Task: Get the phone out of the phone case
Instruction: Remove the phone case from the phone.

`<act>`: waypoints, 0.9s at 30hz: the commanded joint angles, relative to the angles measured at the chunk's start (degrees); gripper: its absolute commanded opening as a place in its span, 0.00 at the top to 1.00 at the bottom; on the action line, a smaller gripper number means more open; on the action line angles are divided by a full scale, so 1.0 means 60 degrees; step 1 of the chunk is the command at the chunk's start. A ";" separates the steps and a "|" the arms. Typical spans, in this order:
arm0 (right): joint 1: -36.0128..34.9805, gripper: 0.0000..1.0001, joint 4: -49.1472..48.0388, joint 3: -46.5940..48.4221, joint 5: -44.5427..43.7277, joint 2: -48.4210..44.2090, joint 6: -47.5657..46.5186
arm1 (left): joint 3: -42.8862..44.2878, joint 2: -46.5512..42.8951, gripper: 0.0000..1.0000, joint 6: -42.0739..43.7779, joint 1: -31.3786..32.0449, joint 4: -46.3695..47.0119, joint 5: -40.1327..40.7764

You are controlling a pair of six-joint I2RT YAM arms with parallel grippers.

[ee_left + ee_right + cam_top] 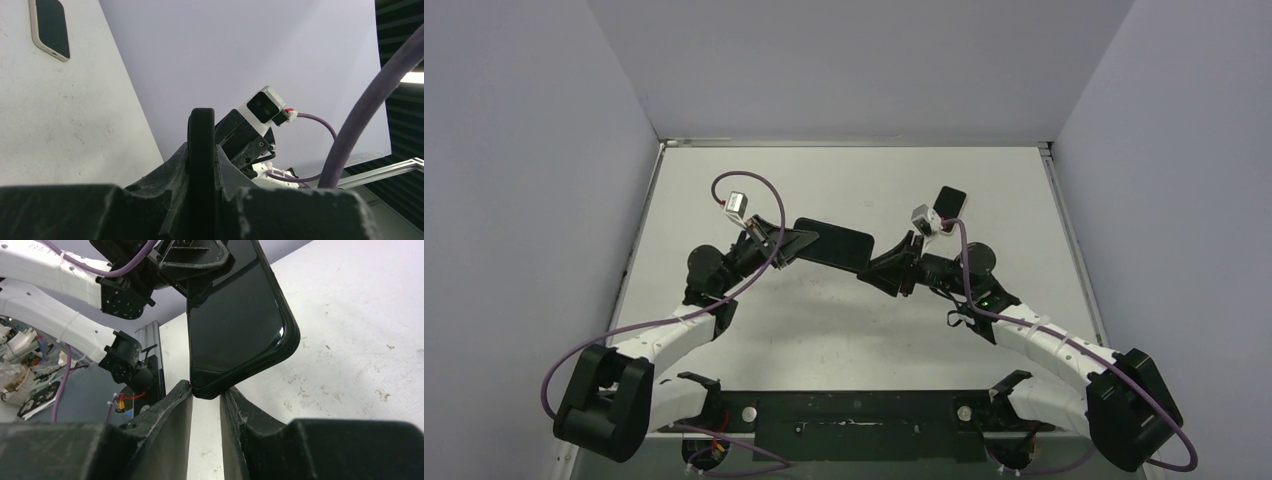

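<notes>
A black phone case (834, 243) with a glossy dark face is held in the air between my two grippers, over the middle of the table. I cannot tell whether a phone sits inside it. My left gripper (792, 243) is shut on its left end; in the left wrist view the case's thin edge (201, 145) stands clamped between the fingers. My right gripper (882, 262) pinches the case's right corner at its very fingertips; the right wrist view shows the case (235, 315) above the gripper (206, 392).
A phone with a cream rim and dark screen (948, 203) lies flat on the white table (824, 330) beyond the right gripper; it also shows in the left wrist view (49, 27). Grey walls enclose the table on three sides.
</notes>
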State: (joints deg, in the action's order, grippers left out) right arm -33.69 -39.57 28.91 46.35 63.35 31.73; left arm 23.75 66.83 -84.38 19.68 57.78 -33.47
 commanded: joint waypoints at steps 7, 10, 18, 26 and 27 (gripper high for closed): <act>-0.0420 1.00 0.0519 0.1139 0.0975 0.0140 -0.2543 | 0.0484 0.0434 1.00 -0.0339 0.0103 0.1296 -0.1654; -0.0431 1.00 0.0877 0.1360 0.0779 0.0312 -0.2982 | 0.0679 0.0595 1.00 -0.0455 0.0103 0.1718 -0.2268; -0.0413 1.00 0.0772 0.1527 0.0560 0.0979 -0.3178 | 0.1103 0.1049 1.00 -0.1230 0.0089 0.3261 -0.3415; -0.0242 0.99 0.1388 0.1423 0.0274 0.0976 -0.3361 | 0.1347 0.1108 1.00 -0.1288 -0.0170 0.3616 -0.4010; -0.0220 0.95 0.1506 0.1423 0.0255 0.0905 -0.3368 | 0.1383 0.1057 1.00 -0.0951 -0.0226 0.3355 -0.4094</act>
State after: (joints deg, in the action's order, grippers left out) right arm -34.94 -28.23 34.46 53.82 68.36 15.40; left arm 28.10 74.83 -85.30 16.69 71.83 -48.34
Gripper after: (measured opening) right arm 0.195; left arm 0.135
